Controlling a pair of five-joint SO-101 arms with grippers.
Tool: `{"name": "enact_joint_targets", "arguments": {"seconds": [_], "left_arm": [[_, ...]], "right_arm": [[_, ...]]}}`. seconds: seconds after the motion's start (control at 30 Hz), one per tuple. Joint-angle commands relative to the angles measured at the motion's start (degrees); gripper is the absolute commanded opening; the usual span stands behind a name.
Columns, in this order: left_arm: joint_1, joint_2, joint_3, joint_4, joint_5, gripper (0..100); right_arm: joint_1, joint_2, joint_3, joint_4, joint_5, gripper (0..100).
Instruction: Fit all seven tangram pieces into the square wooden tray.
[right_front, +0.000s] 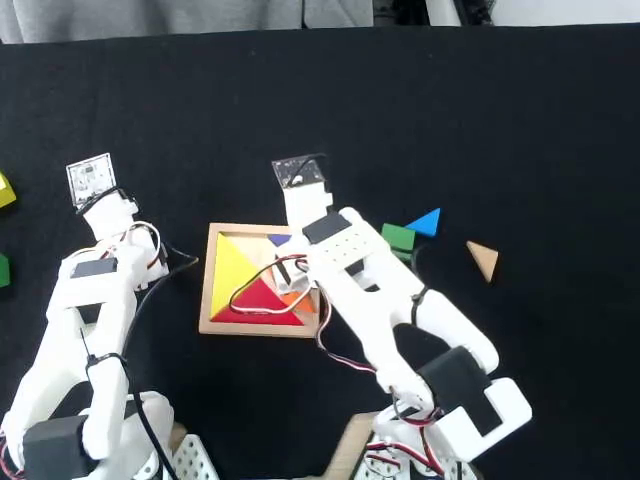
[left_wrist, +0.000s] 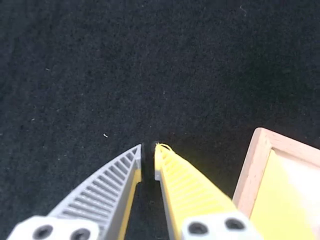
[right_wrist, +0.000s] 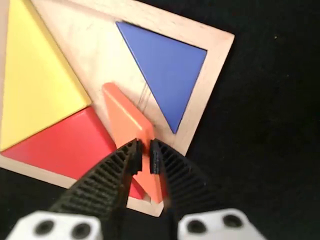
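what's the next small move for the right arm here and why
Probably ease the orange piece down and nudge it onto the bare wood between the red triangle and the blue triangle. The right end effector is shut on it, and it seems to overhang the rim of the tray rather than lying flat inside.

White arms (right_front: 400, 300) carry black servos (right_front: 455, 380), seemingly red cables (right_front: 347, 361)
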Motion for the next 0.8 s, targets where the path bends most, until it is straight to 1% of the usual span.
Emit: {"name": "enact_joint_targets", "arguments": {"seconds": [0.0,0.2,0.43,0.57,0.63,0.77], "left_arm": [[0.7,-1.8,-0.1,-0.9,-0.4,6],[0.7,-1.8,-0.1,-0.9,-0.4,6],[0.7,-1.8,-0.1,-0.9,-0.4,6],[0.7,-1.8,-0.1,-0.9,-0.4,6],[0.7,-1.8,-0.1,-1.0,-0.4,6],[0.7,-1.8,-0.1,-1.0,-0.4,6]], "right_arm": [[-0.6,-0.4,-0.2,0.7,0.8,3.2],[-0.4,-3.1,-0.7,3.1,0.9,3.2],[0.7,-5.8,2.7,2.7,1.2,3.2],[1.7,-6.3,2.9,3.1,5.5,3.2],[1.7,-6.3,2.7,2.5,5.5,3.2],[1.7,-5.8,1.1,-3.3,5.8,3.2]]}}
